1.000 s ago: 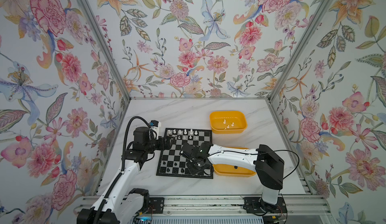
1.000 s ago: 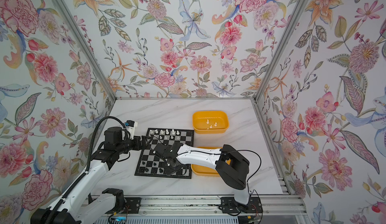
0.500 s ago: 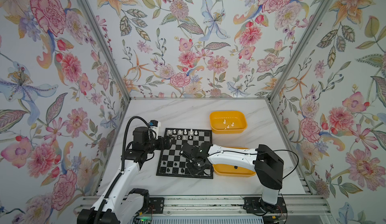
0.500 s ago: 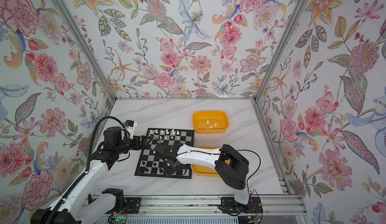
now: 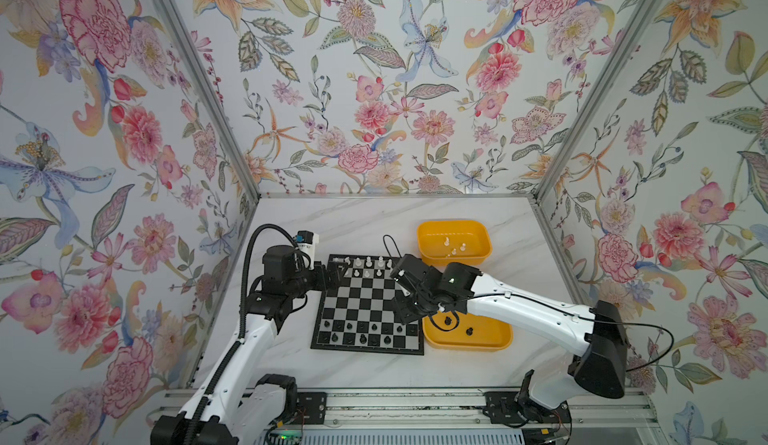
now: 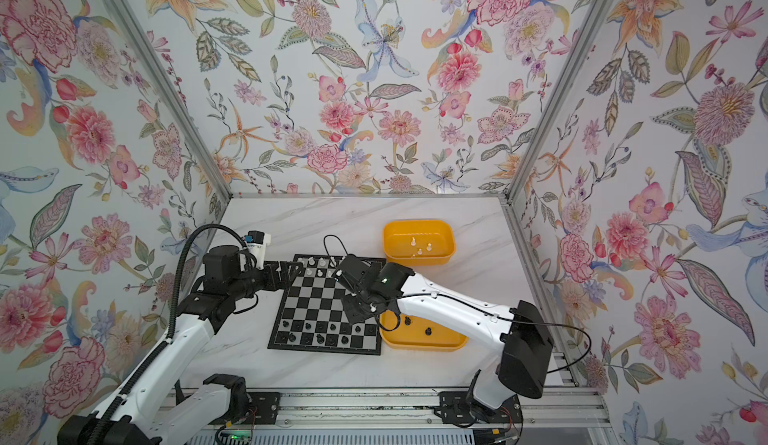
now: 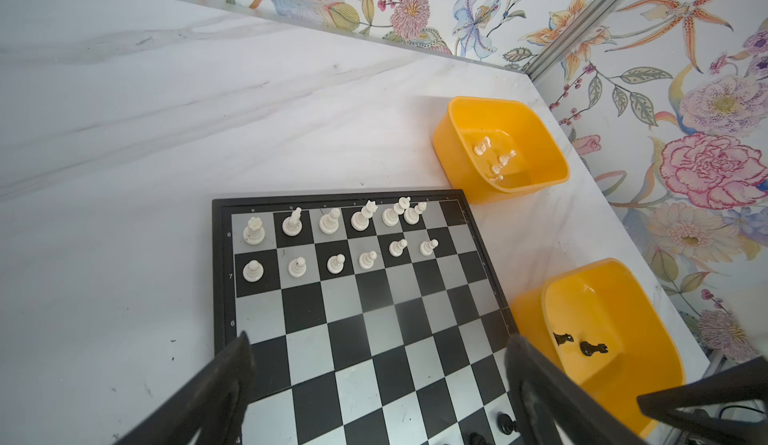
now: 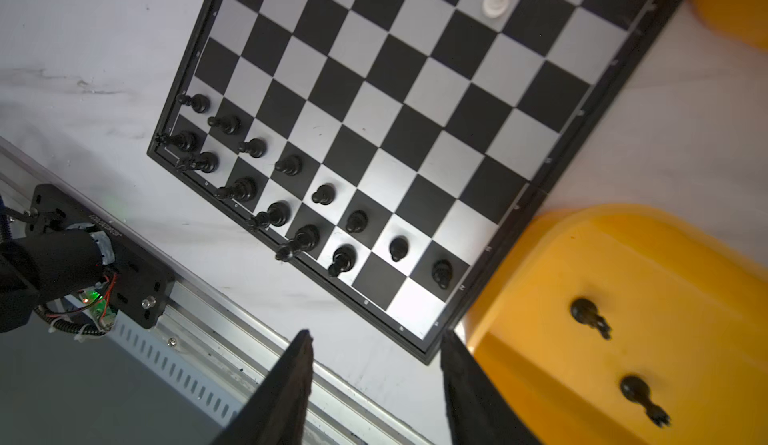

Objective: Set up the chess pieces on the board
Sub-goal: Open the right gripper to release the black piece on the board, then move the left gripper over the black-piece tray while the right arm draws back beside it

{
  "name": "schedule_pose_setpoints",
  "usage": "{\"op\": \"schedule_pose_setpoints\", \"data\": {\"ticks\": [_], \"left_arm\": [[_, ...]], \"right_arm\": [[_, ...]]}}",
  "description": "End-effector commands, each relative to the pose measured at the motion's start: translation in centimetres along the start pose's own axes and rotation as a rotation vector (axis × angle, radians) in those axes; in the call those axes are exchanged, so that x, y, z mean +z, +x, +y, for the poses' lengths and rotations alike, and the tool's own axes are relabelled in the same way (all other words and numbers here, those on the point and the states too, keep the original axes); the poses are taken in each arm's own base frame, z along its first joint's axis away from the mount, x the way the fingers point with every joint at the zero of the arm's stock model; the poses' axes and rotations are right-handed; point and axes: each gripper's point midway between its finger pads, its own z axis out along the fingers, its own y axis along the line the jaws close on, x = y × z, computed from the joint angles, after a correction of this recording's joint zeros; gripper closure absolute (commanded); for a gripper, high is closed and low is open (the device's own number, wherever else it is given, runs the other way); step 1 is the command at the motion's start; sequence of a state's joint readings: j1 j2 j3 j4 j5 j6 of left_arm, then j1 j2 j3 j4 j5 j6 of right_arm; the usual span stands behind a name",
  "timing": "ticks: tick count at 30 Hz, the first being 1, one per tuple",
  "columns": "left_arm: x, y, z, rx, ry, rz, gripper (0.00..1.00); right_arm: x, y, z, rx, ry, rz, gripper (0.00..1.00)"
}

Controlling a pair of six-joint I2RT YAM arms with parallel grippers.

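Closest to you, the black chess pieces [image 8: 307, 237] stand upright across most of the two nearest rows of the board [image 5: 365, 301], which lies flat on the marble table [image 5: 374, 222]. Just right of the board's near corner sits the near yellow tub [image 5: 467, 345], touching or almost touching the board's edge, with two black pieces [image 8: 588, 316] standing upright inside it. Your right gripper [image 8: 376, 335] hangs above the board's right edge next to that tub; its fingers are spread apart with nothing between them. The middle rows of the board are bare. Further out, your left gripper [image 7: 378, 337] hovers at the board's far left corner with its fingers spread wide, holding nothing. Beyond it, the white chess pieces [image 7: 332, 220] stand in the two farthest rows, six in each, leaving the squares at the right end of both rows free. Farthest away, off the board's far right corner, the far yellow tub [image 5: 486, 252] holds a few white pieces [image 5: 453, 247] lying loose on its floor.
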State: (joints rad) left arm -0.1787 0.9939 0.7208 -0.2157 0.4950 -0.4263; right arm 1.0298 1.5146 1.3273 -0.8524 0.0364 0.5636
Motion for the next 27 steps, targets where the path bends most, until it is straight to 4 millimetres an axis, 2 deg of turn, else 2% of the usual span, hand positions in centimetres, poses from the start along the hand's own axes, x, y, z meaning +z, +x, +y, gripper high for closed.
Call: {"op": "schedule_pose_setpoints", "data": {"ticks": [1, 5, 10, 13, 15, 16, 17, 23, 27], "left_arm": [[1.2, -1.2, -3.5, 0.111, 0.028, 0.006, 0.04], [3.7, 0.0, -9.1, 0.250, 0.108, 0.080, 0.05], [6.6, 1.6, -13.9, 0.326, 0.166, 0.132, 0.05], [8.2, 2.9, -16.7, 0.386, 0.191, 0.176, 0.05], [9.1, 4.0, -18.7, 0.437, 0.216, 0.210, 0.05], [9.4, 4.7, -19.8, 0.466, 0.231, 0.226, 0.05], [9.9, 5.3, -20.7, 0.494, 0.238, 0.241, 0.06], [12.7, 9.4, -24.6, 0.684, 0.258, 0.350, 0.05], [13.5, 12.6, -24.9, 0.854, 0.255, 0.466, 0.06]], "right_arm": [[-0.7, 1.7, -5.2, 0.057, 0.103, 0.025, 0.49], [-2.0, 3.2, -9.4, 0.143, 0.143, 0.014, 0.49], [-3.3, 5.6, -13.5, 0.253, 0.174, 0.013, 0.48], [-4.2, 6.9, -15.2, 0.303, 0.198, 0.006, 0.35], [-5.0, 7.5, -16.5, 0.347, 0.226, -0.004, 0.18], [-5.4, 7.8, -17.1, 0.365, 0.238, -0.007, 0.02], [-5.8, 8.0, -17.6, 0.380, 0.246, -0.012, 0.01], [-8.1, 8.9, -19.8, 0.473, 0.242, -0.052, 0.01], [-9.1, 9.1, -20.4, 0.528, 0.202, -0.075, 0.01]]}}
